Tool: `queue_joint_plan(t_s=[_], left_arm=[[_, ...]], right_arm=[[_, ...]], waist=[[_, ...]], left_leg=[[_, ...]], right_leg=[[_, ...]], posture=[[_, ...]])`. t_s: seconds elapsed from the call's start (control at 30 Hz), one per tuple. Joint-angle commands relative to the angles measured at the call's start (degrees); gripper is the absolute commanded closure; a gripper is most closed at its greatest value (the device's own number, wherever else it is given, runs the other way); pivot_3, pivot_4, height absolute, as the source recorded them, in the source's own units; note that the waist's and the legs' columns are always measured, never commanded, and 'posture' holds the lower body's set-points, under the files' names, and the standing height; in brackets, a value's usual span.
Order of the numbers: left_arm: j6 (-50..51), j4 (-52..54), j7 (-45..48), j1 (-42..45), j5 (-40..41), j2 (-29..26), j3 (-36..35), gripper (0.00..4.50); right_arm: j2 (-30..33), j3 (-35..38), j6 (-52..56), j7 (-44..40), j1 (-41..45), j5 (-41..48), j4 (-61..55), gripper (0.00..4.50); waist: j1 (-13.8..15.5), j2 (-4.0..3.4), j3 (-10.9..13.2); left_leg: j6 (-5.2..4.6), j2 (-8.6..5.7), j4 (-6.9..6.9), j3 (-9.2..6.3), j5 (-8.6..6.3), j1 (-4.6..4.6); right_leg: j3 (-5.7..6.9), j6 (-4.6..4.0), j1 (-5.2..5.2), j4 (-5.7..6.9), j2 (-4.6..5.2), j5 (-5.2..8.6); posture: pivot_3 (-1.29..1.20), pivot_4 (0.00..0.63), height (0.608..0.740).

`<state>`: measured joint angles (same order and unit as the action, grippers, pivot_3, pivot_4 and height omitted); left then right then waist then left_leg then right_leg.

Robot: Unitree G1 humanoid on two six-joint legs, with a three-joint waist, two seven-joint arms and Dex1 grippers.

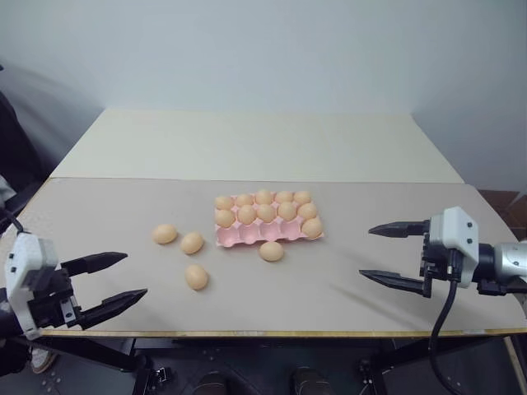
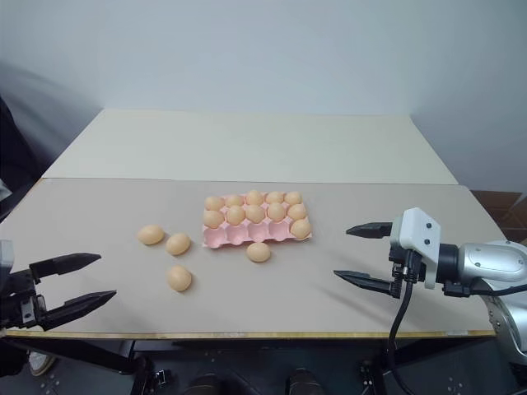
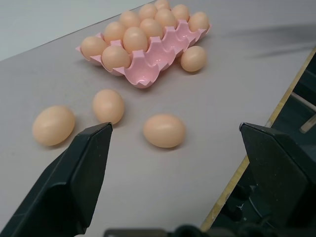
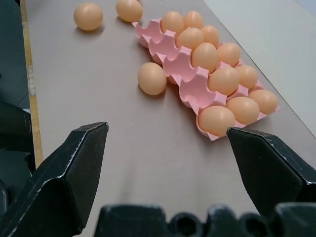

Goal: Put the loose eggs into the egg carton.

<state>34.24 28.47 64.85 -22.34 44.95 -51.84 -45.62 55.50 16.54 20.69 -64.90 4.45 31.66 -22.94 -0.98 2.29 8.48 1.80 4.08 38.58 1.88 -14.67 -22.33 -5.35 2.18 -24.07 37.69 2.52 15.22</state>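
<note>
With both your left gripper [image 1: 123, 279] and right gripper [image 1: 380, 252] spread and empty, the four loose eggs [image 1: 192, 243] near the egg carton [image 1: 247, 235] may roll off if nudged.

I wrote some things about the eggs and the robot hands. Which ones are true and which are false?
1. Four eggs lie loose on the table. True: three left of the carton, one at its front edge.
2. The pink carton is full. False: four front cups are bare.
3. The left hand holds an egg. False: it is open, with nothing in it.
4. The right hand is open. True.
5. The carton has a closed lid. False: it is an open tray.
</note>
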Motion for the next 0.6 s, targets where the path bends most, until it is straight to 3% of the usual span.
queue_joint_plan(t_s=[0.03, 0.37, 0.6], left_arm=[[-0.5, 1.1, -0.2, 0.6, 1.3, 0.2, -1.5, 0.02], [0.2, 0.3, -1.3, 2.3, 0.8, -0.5, -0.5, 0.02], [-0.7, 0.9, 0.0, 2.5, 0.4, 0.0, 0.0, 0.02]], right_arm=[[0.4, 0.7, -0.4, 0.1, 1.0, 0.3, -1.0, 0.00], [-0.1, -0.3, 0.1, 0.9, 2.0, 0.3, -1.0, 0.00], [0.5, -6.5, 4.6, 5.2, 4.4, -2.5, -3.4, 0.00]], waist=[[0.0, 0.00, 0.0], [0.0, 0.00, 0.0], [-0.2, 0.00, 0.0]], left_leg=[[0.00, 0.00, 0.00, 0.00, 0.00, 0.00], [0.00, 0.00, 0.00, 0.00, 0.00, 0.00], [0.00, 0.00, 0.00, 0.01, 0.00, 0.00]], right_leg=[[0.00, 0.00, 0.01, 0.00, 0.00, 0.00], [0.00, 0.00, 0.00, 0.00, 0.00, 0.00], [-0.02, 0.00, -0.02, 0.01, 0.00, 0.00]], posture=[[0.00, 0.150, 0.740], [0.00, 0.150, 0.740], [0.00, 0.150, 0.740]])
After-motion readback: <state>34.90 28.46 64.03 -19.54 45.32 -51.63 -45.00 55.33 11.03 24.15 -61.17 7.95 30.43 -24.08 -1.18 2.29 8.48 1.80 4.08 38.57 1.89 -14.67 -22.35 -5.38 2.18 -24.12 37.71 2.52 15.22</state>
